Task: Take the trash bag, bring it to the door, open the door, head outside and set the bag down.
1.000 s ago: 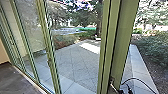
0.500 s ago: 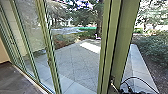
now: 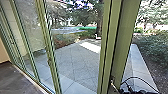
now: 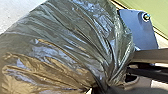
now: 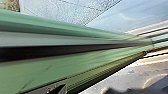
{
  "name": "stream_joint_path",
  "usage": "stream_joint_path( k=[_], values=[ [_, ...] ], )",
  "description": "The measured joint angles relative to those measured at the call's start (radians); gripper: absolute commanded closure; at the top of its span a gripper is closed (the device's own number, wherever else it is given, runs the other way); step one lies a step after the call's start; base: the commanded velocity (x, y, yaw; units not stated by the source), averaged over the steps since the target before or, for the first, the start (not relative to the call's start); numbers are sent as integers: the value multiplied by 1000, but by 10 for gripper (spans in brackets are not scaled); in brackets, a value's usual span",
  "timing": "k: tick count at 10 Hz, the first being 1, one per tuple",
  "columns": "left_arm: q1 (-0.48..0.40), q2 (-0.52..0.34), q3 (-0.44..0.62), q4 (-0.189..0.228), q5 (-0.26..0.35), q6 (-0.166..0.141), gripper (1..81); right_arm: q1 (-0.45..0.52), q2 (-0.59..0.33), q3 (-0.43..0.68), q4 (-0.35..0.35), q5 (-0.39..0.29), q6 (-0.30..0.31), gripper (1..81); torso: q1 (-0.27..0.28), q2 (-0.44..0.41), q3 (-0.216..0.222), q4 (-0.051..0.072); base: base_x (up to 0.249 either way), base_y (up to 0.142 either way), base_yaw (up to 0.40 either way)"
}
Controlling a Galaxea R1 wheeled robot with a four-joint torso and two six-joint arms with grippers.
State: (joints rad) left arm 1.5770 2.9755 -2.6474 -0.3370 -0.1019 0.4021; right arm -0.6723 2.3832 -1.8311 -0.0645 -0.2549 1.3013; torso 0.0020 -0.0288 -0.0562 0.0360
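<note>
While green posts (image 3: 125, 37) front paving (image 3: 75, 60) | left hand (image 4: 107, 86) grips trash bag (image 4: 70, 45) | right hand (image 3: 115, 87): cannot tell

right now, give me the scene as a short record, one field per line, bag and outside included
place: indoors, facing the yard
trash bag: dark, shiny, creased, drawn together at one end
frame: upright green posts
glass: tall panels on the left of the head view; cannot tell whether one stands open
floor inside: dark
ground outside: pale paving with a bright sunlit patch
plants: bushes beside the paving
</note>
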Motion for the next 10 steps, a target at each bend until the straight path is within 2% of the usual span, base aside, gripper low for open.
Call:
stream_joint_path(
  k=[1,3,5,8,10],
  values=[
    [6,-1,0,0,0,0,811,-4,-1,3,-1,-9,-1,10,-1,0,0,0,83,0,0],
    [7,-3,0,0,4,0,811,-12,-18,27,-29,-17,-69,10,-1,0,0,0,89,0,0],
    [-4,-3,0,0,-1,0,811,-4,-26,25,-37,-27,-58,10,-1,0,0,0,0,0,0],
    [6,-3,0,0,0,0,811,49,-13,-9,-23,-19,34,10,0,0,0,0,0,0,0],
    [3,-3,0,0,0,0,811,108,-51,17,-44,-29,33,10,1,2,-1,0,0,0,0]
  ],
)
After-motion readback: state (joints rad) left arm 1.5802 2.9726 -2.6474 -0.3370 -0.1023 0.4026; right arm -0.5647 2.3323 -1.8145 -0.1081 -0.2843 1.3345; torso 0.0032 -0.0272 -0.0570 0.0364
